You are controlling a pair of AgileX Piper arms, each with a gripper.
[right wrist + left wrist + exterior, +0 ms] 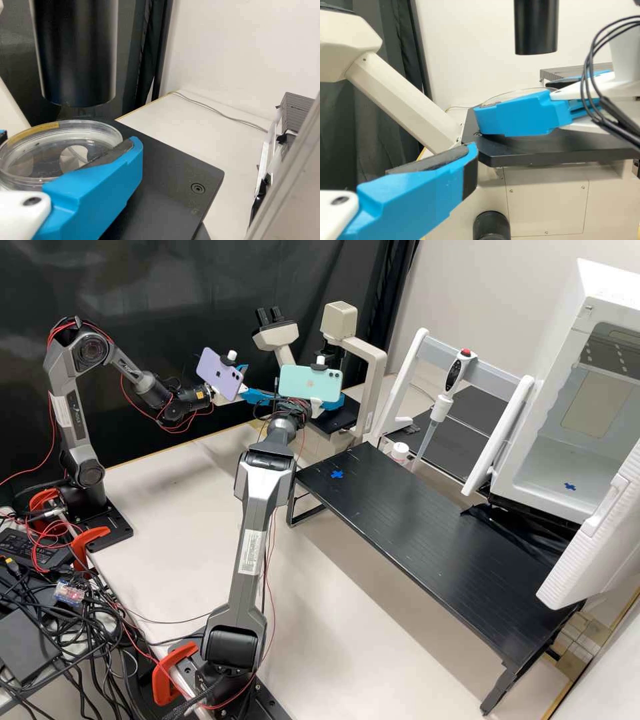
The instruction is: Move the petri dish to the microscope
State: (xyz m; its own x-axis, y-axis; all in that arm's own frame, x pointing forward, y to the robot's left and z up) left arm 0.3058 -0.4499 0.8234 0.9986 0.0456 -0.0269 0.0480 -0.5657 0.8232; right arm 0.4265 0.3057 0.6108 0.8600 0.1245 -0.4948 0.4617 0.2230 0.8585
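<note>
In the high view, the left gripper (260, 384) stands open at the microscope's near left side, and the right gripper (337, 402) is over the stage, partly behind a mint phone. One blue finger of the left gripper (470, 162) shows up close in the left wrist view, with nothing against it. Across from it, the right gripper's two fingers flank the clear petri dish (512, 92). In the right wrist view the right gripper (67, 145) is shut on the petri dish (37, 152), level at the black microscope stage (165, 195), near the dark cylinder (77, 55) above.
The microscope (375, 377) stands at the back of the bench. To its right are a black raised table (427, 527) with a blue cross mark, a pipette (441, 407) on a white stand, a small white-capped bottle (399, 452) and an open white chamber (553, 467).
</note>
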